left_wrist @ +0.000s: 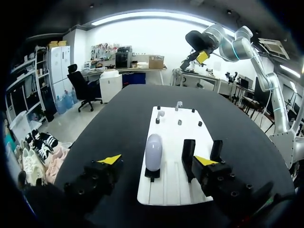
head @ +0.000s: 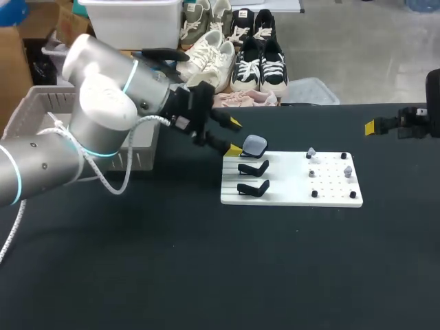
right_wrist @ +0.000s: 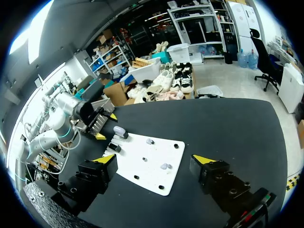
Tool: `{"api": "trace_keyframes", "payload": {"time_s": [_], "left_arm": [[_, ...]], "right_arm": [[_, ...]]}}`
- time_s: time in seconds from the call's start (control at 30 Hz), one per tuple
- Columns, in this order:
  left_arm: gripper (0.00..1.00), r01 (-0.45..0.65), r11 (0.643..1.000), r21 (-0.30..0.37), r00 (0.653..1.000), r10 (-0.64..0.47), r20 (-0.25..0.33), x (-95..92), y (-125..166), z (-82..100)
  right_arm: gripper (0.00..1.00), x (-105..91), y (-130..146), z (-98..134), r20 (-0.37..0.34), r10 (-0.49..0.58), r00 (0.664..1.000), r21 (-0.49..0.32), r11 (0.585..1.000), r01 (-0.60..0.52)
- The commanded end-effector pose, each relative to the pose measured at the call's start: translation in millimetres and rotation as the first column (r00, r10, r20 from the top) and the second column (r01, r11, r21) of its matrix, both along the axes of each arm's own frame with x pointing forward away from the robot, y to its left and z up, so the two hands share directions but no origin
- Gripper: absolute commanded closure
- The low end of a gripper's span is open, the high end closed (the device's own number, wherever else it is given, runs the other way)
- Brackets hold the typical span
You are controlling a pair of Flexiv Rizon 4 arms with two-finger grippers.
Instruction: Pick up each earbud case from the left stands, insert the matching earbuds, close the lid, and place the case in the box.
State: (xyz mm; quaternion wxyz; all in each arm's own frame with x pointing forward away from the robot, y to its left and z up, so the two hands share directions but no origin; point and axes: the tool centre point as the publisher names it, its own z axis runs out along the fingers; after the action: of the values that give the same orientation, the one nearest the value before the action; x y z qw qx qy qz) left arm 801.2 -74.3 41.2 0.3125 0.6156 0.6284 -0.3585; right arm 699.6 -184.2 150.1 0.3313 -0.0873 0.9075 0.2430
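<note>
White board (head: 292, 196) on desk (head: 206, 275); case (head: 255, 144) on stand (left_wrist: 152, 175). Our left jaws spread beside case; our right jaws spread, well apart.

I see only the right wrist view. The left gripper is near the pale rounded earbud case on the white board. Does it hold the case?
Observer: No. The left wrist view shows the pale rounded earbud case on its black stand, facing the gap between the left gripper's open fingers; neither touches it.
Operator: Are the other stands free?
Observer: Yes. In the head view the two other black stands are empty.
</note>
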Motion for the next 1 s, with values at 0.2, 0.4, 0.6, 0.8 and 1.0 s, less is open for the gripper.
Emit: {"api": "trace_keyframes", "payload": {"time_s": [0.2, 0.4, 0.6, 0.8, 1.0], "left_arm": [[0.49, 0.003, 1.000, -0.024, 1.000, -0.004, -0.004, 10.9, -6, -6.4], [0.22, 0.010, 0.999, -0.033, 1.000, -0.010, 0.001, 8.1, -5, -10.5], [0.23, 0.016, 0.999, -0.039, 1.000, -0.016, -0.006, 6.5, -8, -16.8], [0.27, 0.017, 0.999, -0.049, 1.000, -0.017, -0.009, 8.2, -14, -21.3], [0.28, 0.026, 0.998, -0.064, 1.000, -0.026, 0.007, 10.2, -19, -22.0]], "right_arm": [[0.00, 0.8, -1, 0, -0.001, 0.006, 1.000, 0.004, 1.000, -0.006], [0.00, 0.8, -1, 0, -0.001, 0.006, 1.000, 0.004, 1.000, -0.006], [0.00, 0.8, -1, 0, -0.001, 0.006, 1.000, 0.004, 1.000, -0.006], [0.00, 0.8, -1, 0, -0.001, 0.006, 1.000, 0.004, 1.000, -0.006], [0.00, 0.8, -1, 0, -0.001, 0.006, 1.000, 0.004, 1.000, -0.006]]}}
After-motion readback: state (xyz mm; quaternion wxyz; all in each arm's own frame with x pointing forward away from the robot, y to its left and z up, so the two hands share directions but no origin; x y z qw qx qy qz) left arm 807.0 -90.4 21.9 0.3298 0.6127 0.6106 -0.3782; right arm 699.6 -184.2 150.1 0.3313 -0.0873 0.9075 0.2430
